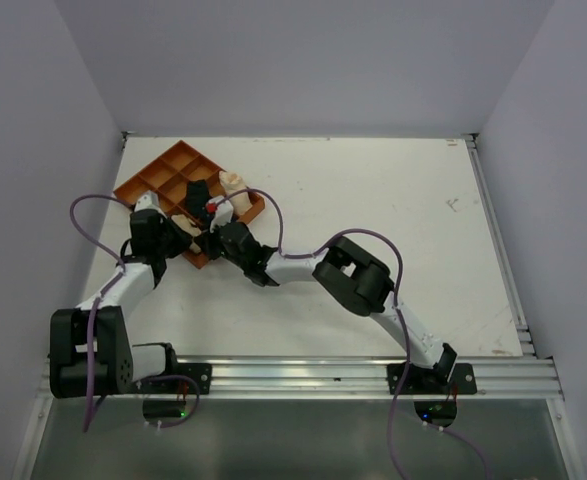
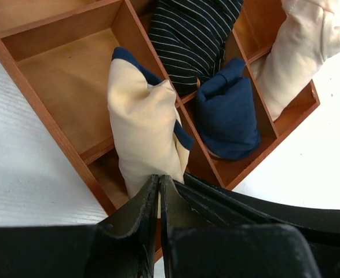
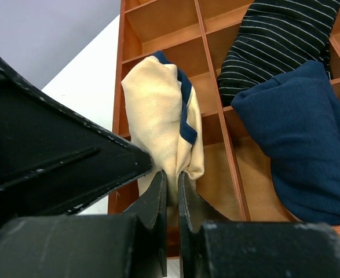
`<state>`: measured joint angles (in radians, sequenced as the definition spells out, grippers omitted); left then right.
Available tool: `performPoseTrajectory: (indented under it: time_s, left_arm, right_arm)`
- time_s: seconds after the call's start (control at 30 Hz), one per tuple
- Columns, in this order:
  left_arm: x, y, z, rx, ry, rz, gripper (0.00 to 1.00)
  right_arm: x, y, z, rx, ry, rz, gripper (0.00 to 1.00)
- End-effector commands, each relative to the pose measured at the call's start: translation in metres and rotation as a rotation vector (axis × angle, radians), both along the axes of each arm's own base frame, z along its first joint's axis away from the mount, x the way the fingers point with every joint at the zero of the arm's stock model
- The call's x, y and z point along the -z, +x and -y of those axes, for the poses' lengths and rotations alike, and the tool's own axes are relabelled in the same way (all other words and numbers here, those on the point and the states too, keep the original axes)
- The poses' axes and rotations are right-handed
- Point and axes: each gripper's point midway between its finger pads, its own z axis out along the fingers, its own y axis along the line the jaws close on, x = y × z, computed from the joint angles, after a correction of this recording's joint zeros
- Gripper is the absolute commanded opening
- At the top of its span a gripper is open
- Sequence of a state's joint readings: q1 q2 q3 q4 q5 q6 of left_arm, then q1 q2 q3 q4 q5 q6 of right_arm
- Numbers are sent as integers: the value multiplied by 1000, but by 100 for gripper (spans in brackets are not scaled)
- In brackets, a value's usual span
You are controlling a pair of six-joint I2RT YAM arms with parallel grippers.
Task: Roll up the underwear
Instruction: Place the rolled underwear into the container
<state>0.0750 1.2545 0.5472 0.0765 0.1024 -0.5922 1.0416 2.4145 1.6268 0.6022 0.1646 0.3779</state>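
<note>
Beige, dark-edged underwear (image 2: 146, 127) held bunched upright over compartment at near edge of wooden tray (image 2: 71, 81). Left gripper (image 2: 159, 180) clamped on its lower end; right gripper (image 3: 171, 176) likewise clamped on it. Navy roll (image 2: 227, 116) seen in adjacent tray compartment, striped roll (image 2: 193, 35) in compartment beyond

White table (image 1: 373, 250) is sitting boxed in on three sides. Back wall (image 1: 303, 60) is rising from its far edge, and left wall (image 1: 33, 150) and right wall (image 1: 573, 150) are closing off its sides, all plain pale lavender-grey. Aluminium rail (image 1: 313, 372) is running along the table's near edge, with a second rail (image 1: 500, 240) running up its right edge. Grey glossy panel (image 1: 303, 440) is lying just below the near rail. Dark scuffs (image 1: 456, 203) are showing toward the table's right side. Light is falling soft and even, throwing faint shadows.
</note>
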Motion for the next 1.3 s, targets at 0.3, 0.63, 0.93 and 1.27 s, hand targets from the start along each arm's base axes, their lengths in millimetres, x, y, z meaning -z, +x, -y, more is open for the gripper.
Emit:
performPoseTrajectory:
  time_s: [0.3, 0.63, 0.93, 1.27]
  left_arm:
    - [9, 13, 3, -8, 4, 39, 6]
    - [19, 11, 9, 20, -10, 21, 2]
    - [15, 13, 23, 56, -61, 37, 1]
    - [0, 14, 12, 20, -9, 45, 5]
  right_arm:
    - [-35, -16, 19, -62, -25, -13, 32]
    - [-50, -29, 38, -90, -29, -52, 35]
    - [-22, -24, 56, 19, -79, -136, 27]
    - [11, -15, 33, 7, -102, -184, 25]
